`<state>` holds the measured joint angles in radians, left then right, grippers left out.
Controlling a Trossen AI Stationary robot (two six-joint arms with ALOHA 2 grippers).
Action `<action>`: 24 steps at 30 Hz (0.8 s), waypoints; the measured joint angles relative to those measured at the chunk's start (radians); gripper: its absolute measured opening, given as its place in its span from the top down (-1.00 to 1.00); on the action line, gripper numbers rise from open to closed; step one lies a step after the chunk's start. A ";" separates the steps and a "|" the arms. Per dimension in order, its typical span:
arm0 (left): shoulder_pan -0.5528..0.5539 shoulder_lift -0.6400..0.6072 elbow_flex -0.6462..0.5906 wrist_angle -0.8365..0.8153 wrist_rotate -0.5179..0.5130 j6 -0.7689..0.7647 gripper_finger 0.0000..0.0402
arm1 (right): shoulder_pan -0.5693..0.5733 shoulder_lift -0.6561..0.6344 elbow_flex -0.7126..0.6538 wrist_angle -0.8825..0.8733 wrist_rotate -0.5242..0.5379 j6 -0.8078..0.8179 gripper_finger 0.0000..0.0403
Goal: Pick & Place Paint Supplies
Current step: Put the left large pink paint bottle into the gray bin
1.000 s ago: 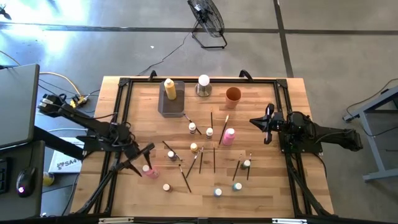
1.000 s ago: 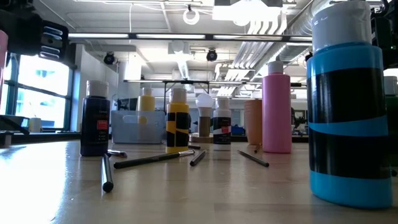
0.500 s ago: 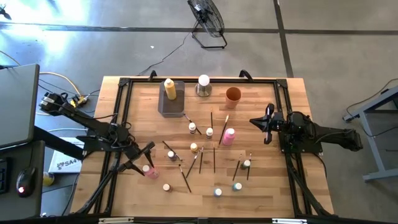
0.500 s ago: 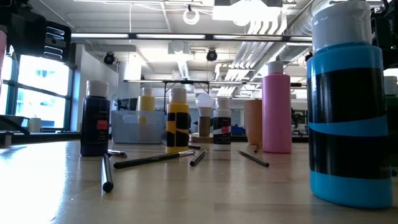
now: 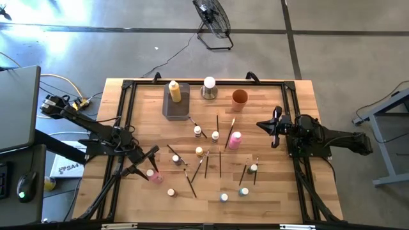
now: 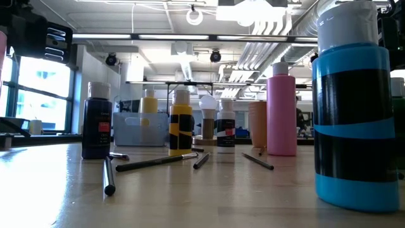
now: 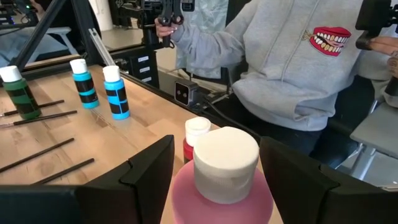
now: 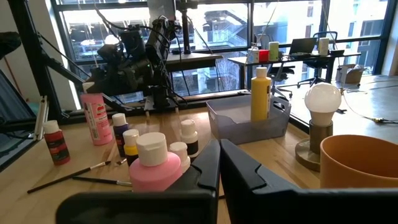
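Left hand (image 5: 151, 163) straddles the pink paint bottle (image 7: 224, 180) near the desk's (image 5: 268, 191) left edge, fingers wide — right hand (image 5: 263, 125) closed, empty, far right.

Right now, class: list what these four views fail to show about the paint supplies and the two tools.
- Pink bottle between the open left tool: body cut off by the left wrist view's edge; contact unclear.
- Brush tips: too small in the high view.
- Green bottle: cut off by the low view's edge.
- Right tool: shut, nothing seen in it.
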<state>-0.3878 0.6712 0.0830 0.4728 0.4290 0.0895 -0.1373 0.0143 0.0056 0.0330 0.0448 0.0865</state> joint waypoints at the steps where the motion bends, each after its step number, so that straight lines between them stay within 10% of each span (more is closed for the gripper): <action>1: 0.000 0.000 0.000 0.000 0.000 0.000 -0.16 | 0.000 0.000 0.000 0.000 0.000 0.000 0.98; 24: 0.001 0.000 0.000 -0.003 0.006 0.009 0.34 | 0.000 0.000 0.000 0.000 0.000 0.000 0.98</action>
<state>-0.3867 0.6708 0.0830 0.4698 0.4351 0.0982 -0.1375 0.0140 0.0055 0.0330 0.0448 0.0868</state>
